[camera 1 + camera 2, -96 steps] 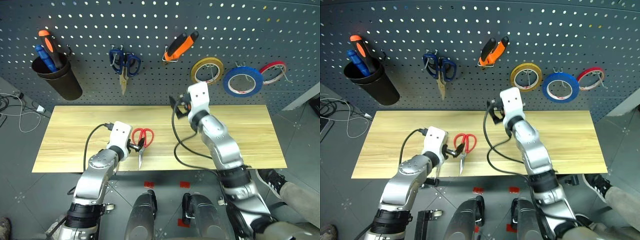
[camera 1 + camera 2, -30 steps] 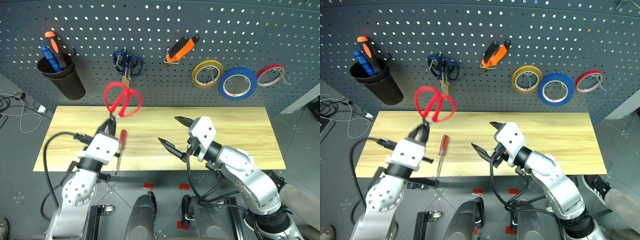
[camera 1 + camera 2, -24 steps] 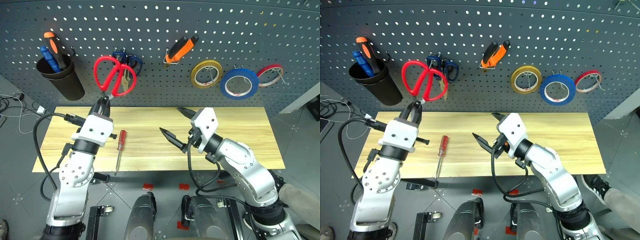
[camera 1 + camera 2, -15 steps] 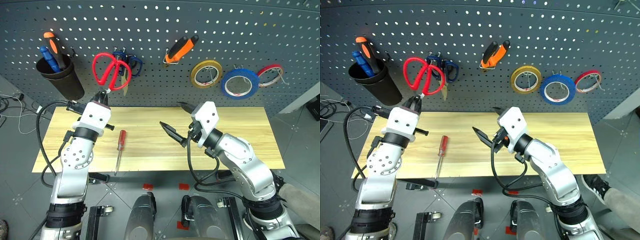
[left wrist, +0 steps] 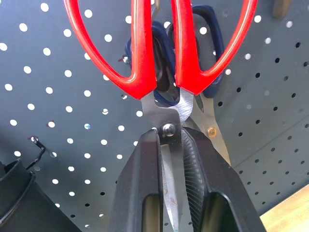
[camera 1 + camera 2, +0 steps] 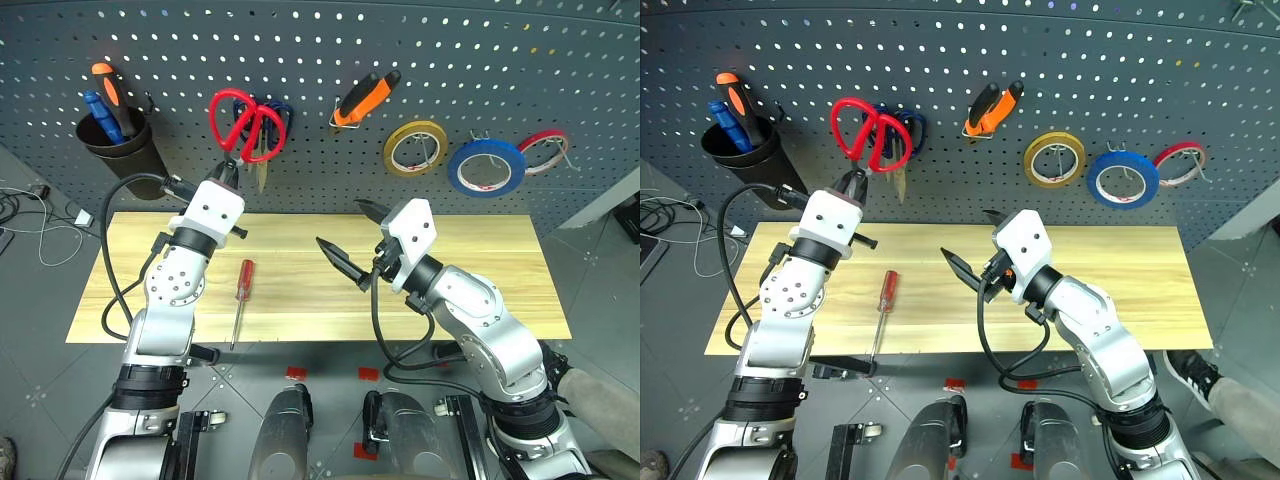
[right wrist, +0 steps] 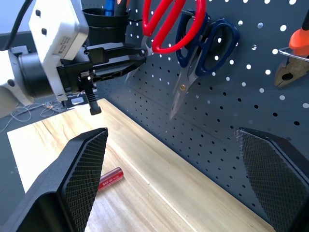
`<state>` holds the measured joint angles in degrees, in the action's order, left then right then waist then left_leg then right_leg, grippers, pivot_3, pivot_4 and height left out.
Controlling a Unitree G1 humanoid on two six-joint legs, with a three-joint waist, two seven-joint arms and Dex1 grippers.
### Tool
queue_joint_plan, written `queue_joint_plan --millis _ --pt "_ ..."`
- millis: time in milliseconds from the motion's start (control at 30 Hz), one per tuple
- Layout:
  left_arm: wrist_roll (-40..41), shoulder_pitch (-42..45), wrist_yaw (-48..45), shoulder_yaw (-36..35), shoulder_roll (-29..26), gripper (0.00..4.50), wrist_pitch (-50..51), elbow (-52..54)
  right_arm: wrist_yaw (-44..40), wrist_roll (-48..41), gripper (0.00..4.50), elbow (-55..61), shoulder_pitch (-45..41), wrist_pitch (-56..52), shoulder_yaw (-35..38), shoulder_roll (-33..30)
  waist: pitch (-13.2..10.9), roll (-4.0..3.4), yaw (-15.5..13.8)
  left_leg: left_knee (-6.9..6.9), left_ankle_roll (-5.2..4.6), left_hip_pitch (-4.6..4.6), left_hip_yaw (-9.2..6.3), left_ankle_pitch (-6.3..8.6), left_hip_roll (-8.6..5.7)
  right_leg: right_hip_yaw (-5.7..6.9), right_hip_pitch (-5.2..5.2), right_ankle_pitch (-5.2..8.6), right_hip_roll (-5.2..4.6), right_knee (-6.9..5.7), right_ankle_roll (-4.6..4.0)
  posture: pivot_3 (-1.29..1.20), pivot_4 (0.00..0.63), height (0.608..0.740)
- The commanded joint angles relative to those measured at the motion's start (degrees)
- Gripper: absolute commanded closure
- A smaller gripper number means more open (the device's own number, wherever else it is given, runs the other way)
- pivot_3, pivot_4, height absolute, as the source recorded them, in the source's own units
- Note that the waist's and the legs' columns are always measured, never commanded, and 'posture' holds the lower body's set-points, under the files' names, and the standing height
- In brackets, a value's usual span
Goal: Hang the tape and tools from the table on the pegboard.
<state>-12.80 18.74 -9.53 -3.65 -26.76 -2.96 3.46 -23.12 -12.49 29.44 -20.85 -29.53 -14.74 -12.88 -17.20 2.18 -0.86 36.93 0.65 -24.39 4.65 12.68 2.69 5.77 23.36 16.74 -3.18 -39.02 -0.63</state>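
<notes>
Left pincer (image 6: 226, 173) pinching red-handled scissors (image 6: 243, 124) by the blades against the pegboard (image 6: 330, 40), overlapping blue-handled scissors (image 7: 205, 41), right pincer (image 6: 350, 240) hanging spread above the worktop (image 6: 300, 300), no legible writing

Both head cameras look down from above at the desk (image 6: 300, 280) and pegboard (image 6: 450, 60), while each wrist camera faces the pegboard close up, sharing the red-handled scissors (image 5: 164, 53).
</notes>
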Motion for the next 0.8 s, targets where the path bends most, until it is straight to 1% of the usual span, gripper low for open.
queue_joint_plan --millis 33,200,367,600,700,800 --pt "-0.36 -3.38 -0.27 0.19 0.75 4.22 0.99 6.56 0.40 -0.27 0.00 3.45 0.51 0.04 0.57 0.06 0.00 0.00 0.27 0.00 0.00 0.00 -0.01 0.00 0.01 0.01 0.00 0.00 0.00 0.00 0.00 -0.02 0.258 0.740" --pt "-1.06 -4.16 -0.21 0.64 1.56 4.22 4.13 8.77 0.16 -0.64 0.00 3.35 0.41 0.14 0.49 0.03 0.00 0.00 0.33 0.04 0.00 0.00 -0.07 -0.01 0.02 0.06 -0.01 -0.02 0.01 -0.07 -0.04 -0.01 0.256 0.740" --pt "-1.83 -0.92 0.41 1.22 2.49 4.22 6.91 8.11 -0.28 -0.91 0.00 2.93 -0.07 0.24 0.66 -0.02 0.01 0.01 0.41 0.06 -0.01 0.03 -0.06 -0.01 0.01 0.06 -0.04 -0.04 0.02 -0.07 -0.05 -0.01 0.254 0.740" --pt "-2.37 3.64 1.62 1.24 4.11 4.22 10.84 3.32 -0.68 -0.97 0.00 2.59 -0.45 0.20 0.92 -0.02 0.01 0.01 0.60 0.05 -0.01 0.03 -0.05 -0.01 0.01 0.05 -0.04 -0.04 0.02 -0.07 -0.05 -0.01 0.254 0.740" --pt "-1.92 5.56 0.39 2.07 4.99 4.22 14.86 -0.63 -0.70 -1.06 0.00 2.52 -0.66 0.21 0.91 0.15 0.01 0.02 0.69 0.06 -0.01 0.03 -0.05 -0.02 0.00 0.05 -0.04 -0.04 0.02 -0.08 -0.05 -0.01 0.253 0.740" --pt "-0.88 6.47 -1.15 2.85 5.55 4.22 16.32 -2.54 -0.69 -1.11 0.00 2.47 -0.82 0.22 0.95 0.29 0.02 0.03 0.72 0.07 -0.01 0.03 -0.05 -0.02 0.00 0.05 -0.04 -0.04 0.02 -0.09 -0.05 -0.01 0.253 0.740"
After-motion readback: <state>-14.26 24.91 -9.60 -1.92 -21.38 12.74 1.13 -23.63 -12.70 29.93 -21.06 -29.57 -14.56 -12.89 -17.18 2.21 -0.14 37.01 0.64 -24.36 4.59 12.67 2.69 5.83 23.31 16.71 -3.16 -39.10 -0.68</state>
